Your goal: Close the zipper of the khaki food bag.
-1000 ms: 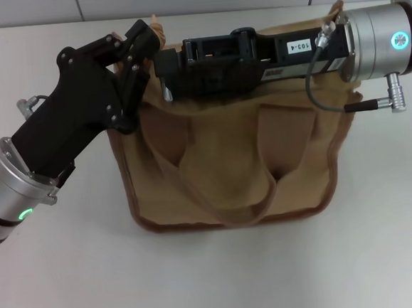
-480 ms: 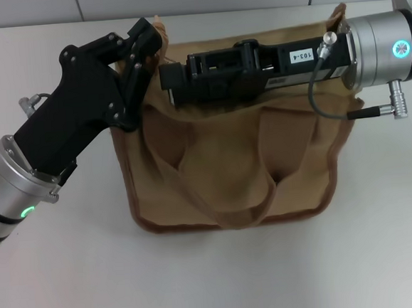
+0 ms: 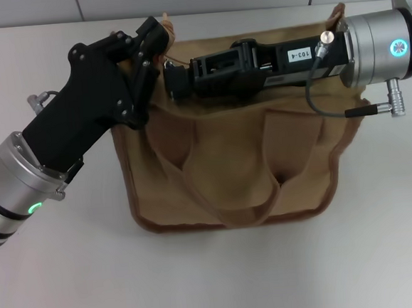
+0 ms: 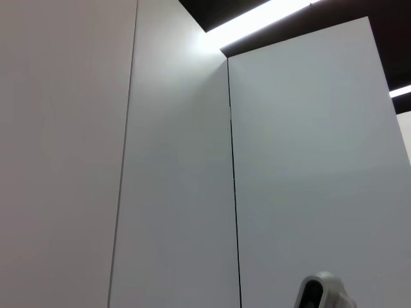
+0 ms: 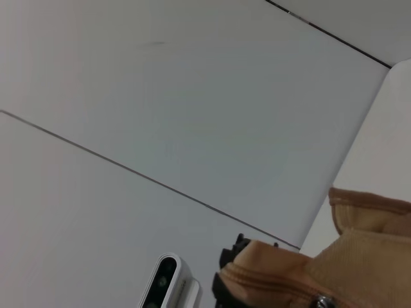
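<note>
The khaki food bag (image 3: pixel 228 159) stands on the white table, its brown handles (image 3: pixel 225 209) toward me. My left gripper (image 3: pixel 153 38) is at the bag's top left corner, shut on the fabric end there. My right gripper (image 3: pixel 173 79) reaches in from the right and lies along the bag's top edge, its tip close to the left gripper. It covers the zipper line, and the pull tab shows at its tip in the head view. The right wrist view shows the bag's brown-trimmed edge (image 5: pixel 359 263) with a small silver metal piece (image 5: pixel 319 299).
The white table (image 3: pixel 384 240) surrounds the bag. A grey cable (image 3: pixel 323 105) loops from the right wrist over the bag's right side. The left wrist view shows only wall panels (image 4: pixel 180 192) and a white device (image 4: pixel 321 292).
The left gripper has shifted slightly right along the bag's top edge. The bag's top left corner has moved with it.
</note>
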Robot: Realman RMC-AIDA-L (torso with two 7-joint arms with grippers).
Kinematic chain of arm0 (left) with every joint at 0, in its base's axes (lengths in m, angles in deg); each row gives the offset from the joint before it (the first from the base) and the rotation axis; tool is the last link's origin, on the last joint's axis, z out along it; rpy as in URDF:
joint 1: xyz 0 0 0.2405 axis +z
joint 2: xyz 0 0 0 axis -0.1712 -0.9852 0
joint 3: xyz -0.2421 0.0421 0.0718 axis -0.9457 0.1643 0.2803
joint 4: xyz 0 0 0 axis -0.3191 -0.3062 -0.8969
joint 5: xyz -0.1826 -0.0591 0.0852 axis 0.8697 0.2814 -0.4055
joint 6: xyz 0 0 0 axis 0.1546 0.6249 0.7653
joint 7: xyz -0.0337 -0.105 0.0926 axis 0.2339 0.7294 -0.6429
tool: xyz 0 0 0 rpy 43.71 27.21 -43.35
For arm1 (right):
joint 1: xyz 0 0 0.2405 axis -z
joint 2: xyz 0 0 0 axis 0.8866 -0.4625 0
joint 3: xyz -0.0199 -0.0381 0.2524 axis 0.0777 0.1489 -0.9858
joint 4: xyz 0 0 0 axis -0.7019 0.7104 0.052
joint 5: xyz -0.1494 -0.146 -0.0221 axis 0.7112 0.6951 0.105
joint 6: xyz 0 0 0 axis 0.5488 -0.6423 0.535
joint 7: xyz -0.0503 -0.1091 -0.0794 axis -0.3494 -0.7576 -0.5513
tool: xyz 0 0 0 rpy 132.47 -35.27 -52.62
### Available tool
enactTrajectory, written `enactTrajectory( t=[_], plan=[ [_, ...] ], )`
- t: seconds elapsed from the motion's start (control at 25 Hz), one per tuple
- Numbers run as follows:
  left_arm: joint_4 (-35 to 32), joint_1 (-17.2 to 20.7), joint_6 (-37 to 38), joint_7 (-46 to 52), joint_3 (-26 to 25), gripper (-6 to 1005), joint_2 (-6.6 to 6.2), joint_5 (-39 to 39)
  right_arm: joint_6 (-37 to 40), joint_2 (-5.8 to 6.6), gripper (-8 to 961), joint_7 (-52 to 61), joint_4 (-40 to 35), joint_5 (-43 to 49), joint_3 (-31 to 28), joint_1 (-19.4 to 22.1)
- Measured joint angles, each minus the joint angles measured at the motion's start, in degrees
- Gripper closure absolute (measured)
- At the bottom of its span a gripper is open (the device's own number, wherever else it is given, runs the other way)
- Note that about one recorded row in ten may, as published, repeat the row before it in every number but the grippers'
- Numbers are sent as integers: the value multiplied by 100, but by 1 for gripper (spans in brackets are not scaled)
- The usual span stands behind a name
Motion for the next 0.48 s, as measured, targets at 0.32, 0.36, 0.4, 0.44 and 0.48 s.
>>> enactTrajectory(
  t=[0.32, 0.36, 0.4, 0.44, 0.48],
  plan=[
    [38, -10, -32, 0, 0, 955, 0, 7, -53, -1, 630, 1, 1, 0, -5, 19],
    [38, -10, -32, 0, 0, 955, 0, 7, -53, -1, 642, 1, 1, 0, -5, 19],
    [38, -11, -30, 0, 0, 955, 0, 10, -58, 0, 655, 0, 1, 1, -4, 29],
    [39, -11, -25, 0, 0, 955, 0, 14, -62, 1, 667, -1, 1, 1, -4, 37],
    [38, -10, -22, 0, 0, 955, -1, 19, -62, 4, 679, -2, 1, 1, -4, 43]
  ],
)
